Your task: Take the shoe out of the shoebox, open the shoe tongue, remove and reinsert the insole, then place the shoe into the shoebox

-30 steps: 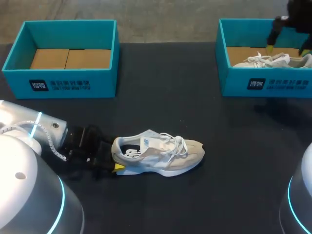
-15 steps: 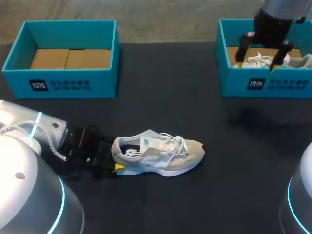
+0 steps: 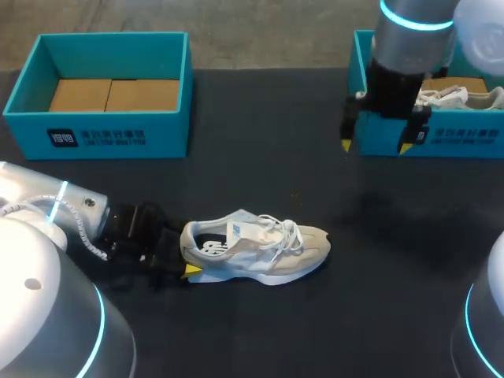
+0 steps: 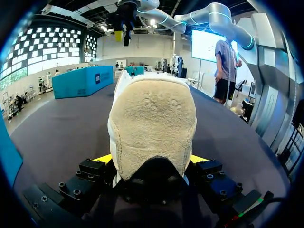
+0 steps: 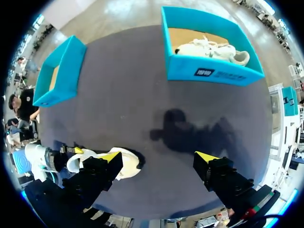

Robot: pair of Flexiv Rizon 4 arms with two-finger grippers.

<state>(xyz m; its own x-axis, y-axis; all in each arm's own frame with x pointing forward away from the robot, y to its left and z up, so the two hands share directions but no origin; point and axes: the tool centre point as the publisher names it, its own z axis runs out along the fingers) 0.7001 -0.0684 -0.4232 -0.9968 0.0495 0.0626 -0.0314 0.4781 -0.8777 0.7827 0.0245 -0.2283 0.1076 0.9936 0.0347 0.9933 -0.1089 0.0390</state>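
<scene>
Soft-heeled shoe gripped at the near side

The left gripper (image 4: 151,159) clamps the fuzzy beige heel of the laced shoe (image 3: 260,248) resting on the dark table (image 3: 276,331). Farther off, the right gripper (image 3: 375,146) hangs spread wide and empty before a teal cardboard shoebox (image 3: 449,140).

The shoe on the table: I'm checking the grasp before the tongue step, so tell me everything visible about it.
The beige and white lace-up sneaker stands upright on its white sole on the black table, toe toward my right. Its heel and toe look like suede; white laces cross its top, and a blue-and-white tag sits at the opening. The left tool is shut on its heel from both sides.
</scene>
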